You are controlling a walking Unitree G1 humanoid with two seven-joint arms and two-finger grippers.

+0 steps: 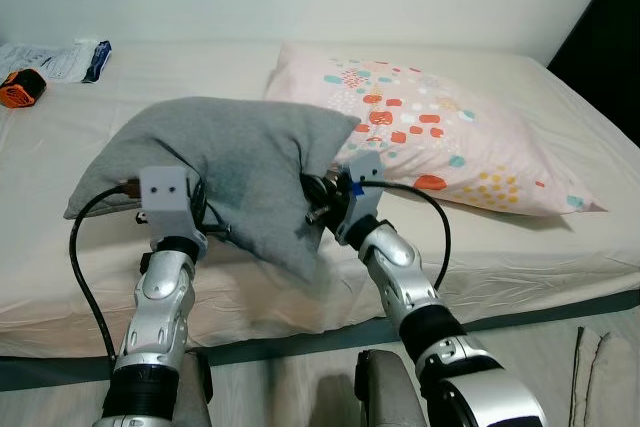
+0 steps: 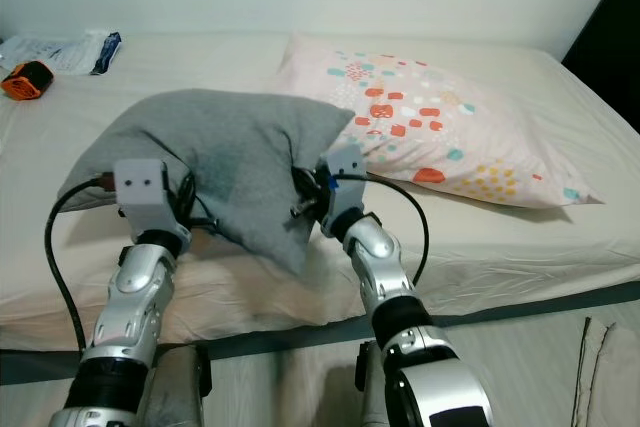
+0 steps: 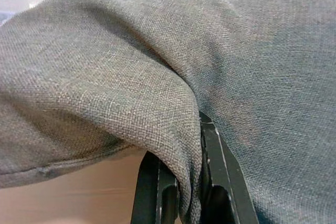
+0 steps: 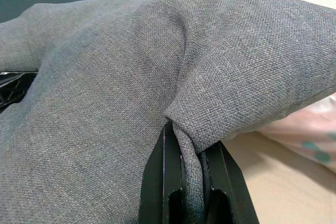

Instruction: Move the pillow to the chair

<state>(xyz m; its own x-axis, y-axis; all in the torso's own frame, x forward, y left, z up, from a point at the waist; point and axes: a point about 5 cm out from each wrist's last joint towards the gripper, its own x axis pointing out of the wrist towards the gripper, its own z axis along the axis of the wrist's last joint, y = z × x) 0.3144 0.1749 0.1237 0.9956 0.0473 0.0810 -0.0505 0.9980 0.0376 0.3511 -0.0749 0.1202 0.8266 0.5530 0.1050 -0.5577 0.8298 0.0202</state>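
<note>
Both grippers, left (image 3: 191,195) and right (image 4: 191,192), pinched tight on folds of grey pillow (image 1: 240,162); fingertips buried in fabric. Behind, patterned pillow (image 1: 450,137) partly hidden on bed (image 1: 560,247).

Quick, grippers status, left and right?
Left gripper: shut on the grey pillow.
Right gripper: shut on the grey pillow too.

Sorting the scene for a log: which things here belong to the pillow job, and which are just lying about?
Job:
- grey pillow
- left pincer, shut on a fold
- right pincer, shut on a fold

Lying about:
- patterned pink pillow
- orange object
- plastic packets
- bed
</note>
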